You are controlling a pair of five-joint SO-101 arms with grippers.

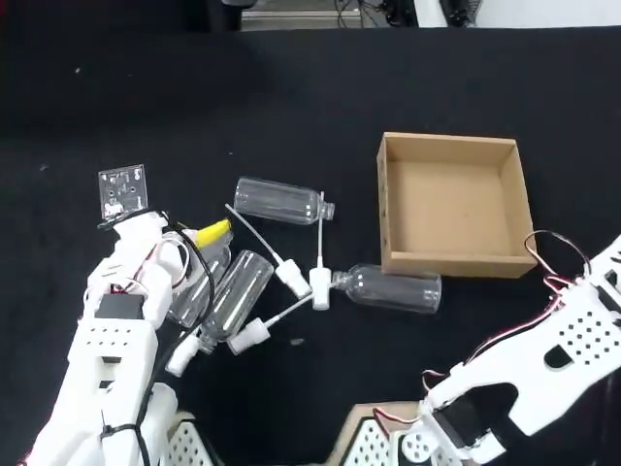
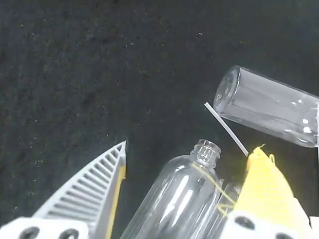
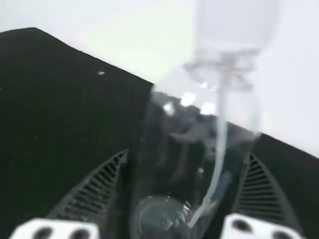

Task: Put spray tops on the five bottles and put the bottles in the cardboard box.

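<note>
Even light; glints on clear bottles (image 1: 279, 200)

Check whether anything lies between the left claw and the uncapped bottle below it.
Nothing visible does. The uncapped bottle already lies between the open fingers of the left claw; a spray top's thin tube lies just past its neck.

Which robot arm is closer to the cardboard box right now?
The right one. The right arm sits close by the cardboard box's near corner, its tool open. The left arm is on the other side of the loose bottles.
</note>
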